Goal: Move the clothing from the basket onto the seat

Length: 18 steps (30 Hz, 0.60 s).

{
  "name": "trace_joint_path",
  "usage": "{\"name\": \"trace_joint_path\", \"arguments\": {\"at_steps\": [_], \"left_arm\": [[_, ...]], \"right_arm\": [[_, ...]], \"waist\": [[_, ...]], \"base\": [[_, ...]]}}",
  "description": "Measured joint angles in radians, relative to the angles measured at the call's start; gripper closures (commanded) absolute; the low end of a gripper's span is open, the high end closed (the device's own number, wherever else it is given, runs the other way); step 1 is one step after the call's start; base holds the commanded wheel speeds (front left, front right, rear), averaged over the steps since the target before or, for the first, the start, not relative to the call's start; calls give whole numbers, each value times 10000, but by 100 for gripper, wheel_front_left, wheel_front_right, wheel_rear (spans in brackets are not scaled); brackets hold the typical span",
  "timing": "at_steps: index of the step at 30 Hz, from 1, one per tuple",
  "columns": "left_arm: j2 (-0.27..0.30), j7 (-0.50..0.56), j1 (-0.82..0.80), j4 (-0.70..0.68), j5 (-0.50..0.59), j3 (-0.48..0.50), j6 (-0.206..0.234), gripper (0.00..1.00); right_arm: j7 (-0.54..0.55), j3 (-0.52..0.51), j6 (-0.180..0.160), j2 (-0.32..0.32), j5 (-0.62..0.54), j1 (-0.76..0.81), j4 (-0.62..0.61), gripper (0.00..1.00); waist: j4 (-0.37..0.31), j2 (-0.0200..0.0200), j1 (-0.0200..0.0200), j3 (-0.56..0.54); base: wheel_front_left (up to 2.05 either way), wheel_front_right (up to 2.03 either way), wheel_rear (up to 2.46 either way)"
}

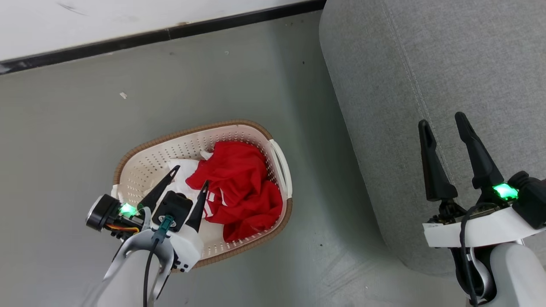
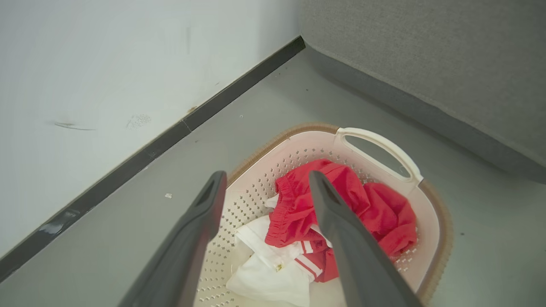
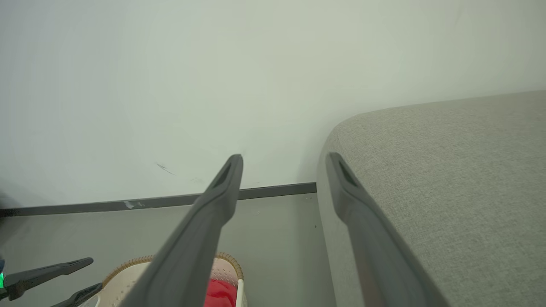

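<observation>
My left end effector [image 1: 192, 175] hangs spread and empty over the basket [image 1: 192, 130] on the floor [image 1: 64, 149]. The clothing [image 1: 239, 183] lies just ahead and right of its tips, heaped along the basket side nearest the seat [image 1: 426, 64]. My right end effector [image 1: 441, 119], also spread, hovers over that seat, so left is nearer.

An oval cream-white plastic laundry basket [image 1: 140, 170] has dotted perforated sides and a brown woven-look rim. Its soft clothing [image 1: 241, 183] is bright red, with a white piece [image 2: 264, 281] striped red. The large fabric seat [image 1: 426, 64] is heathered mid-grey. The floor [image 1: 64, 128] is dull grey-green, the wall [image 1: 85, 21] off-white, the skirting strip [image 1: 170, 33] black. The left gripper [image 1: 192, 175] and right gripper [image 1: 442, 119] have black fingers and green lights.
</observation>
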Motion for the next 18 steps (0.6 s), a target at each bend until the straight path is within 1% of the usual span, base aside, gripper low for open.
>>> {"name": "trace_joint_path", "arguments": {"at_steps": [7,10,18], "left_arm": [[117,134,-624,621,295,-194,-77,0],[257,261,-862,947,562,-270,-79,0],[420,347,-1419,1599,757,-349,-79,0]], "right_arm": [[0,92,0,0,199,-432,8,0],[0,94,0,0,295,-671,4,0],[0,171,0,0,575,-1101,19,0]], "waist": [[-392,0,0,638],[-567,0,0,892],[-1037,0,0,1502]], "base": [[0,0,0],[0,0,0],[0,0,0]]}}
